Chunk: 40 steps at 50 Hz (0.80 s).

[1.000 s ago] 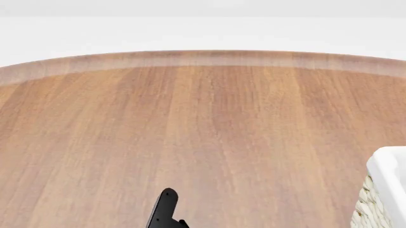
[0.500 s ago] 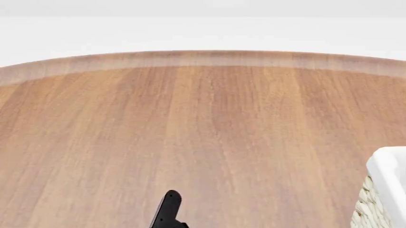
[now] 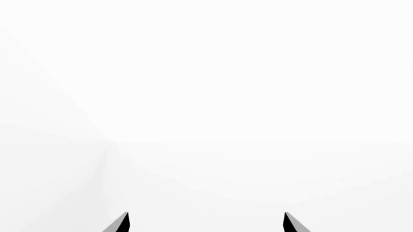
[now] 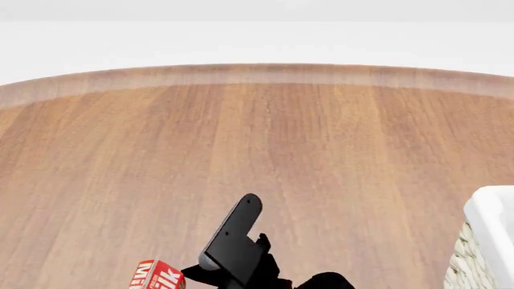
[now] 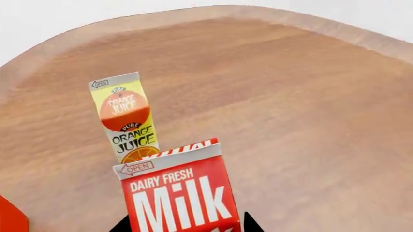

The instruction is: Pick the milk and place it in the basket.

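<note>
The milk (image 5: 177,195), a carton with a red top and white "Milk" lettering, sits between the two fingertips of my right gripper (image 5: 185,224), which is shut on it. In the head view the milk's red top (image 4: 156,276) shows at the bottom edge, beside a black finger (image 4: 237,238) of the right gripper, above the wooden table (image 4: 257,132). A corner of the basket (image 4: 492,211), cream wicker with a white liner, shows at the far right. My left gripper (image 3: 206,223) is open and empty, facing a blank white background.
An orange-and-yellow "Orange Juice" carton (image 5: 123,118) stands on the table beyond the milk. Part of a red object (image 5: 9,217) shows at the edge of the right wrist view. The table's curved far edge (image 4: 257,73) meets a white background.
The right gripper has risen into the head view and the milk's red top has come into sight with it. The basket has not moved.
</note>
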### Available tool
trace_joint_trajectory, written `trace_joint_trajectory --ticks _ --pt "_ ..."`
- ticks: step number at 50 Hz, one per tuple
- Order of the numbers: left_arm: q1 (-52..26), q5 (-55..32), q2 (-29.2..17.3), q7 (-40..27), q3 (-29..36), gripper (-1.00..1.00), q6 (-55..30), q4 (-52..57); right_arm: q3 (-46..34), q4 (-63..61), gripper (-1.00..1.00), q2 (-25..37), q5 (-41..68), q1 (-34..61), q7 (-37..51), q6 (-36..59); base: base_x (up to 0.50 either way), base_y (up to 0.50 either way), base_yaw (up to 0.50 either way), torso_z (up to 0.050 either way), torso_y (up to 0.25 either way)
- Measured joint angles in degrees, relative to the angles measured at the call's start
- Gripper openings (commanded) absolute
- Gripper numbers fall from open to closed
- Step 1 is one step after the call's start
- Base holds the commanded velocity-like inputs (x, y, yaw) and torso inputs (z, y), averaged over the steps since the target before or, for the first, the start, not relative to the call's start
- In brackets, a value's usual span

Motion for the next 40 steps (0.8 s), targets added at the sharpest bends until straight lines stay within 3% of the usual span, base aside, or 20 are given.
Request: trace_joint_trajectory --ticks 22,40 --pt "0.1 0.0 -0.5 -0.3 0.4 1.0 0.7 -0.4 18.4 -21.4 -1.0 5.4 8.9 -3.3 17.6 9.4 0.0 0.0 0.0 0.0 0.001" --pt "0.1 0.0 -0.8 -0.4 0.8 1.0 1.3 -0.7 30.8 -27.2 -1.0 6.3 11.8 -7.1 30.2 11.7 0.0 0.0 0.0 0.0 0.001"
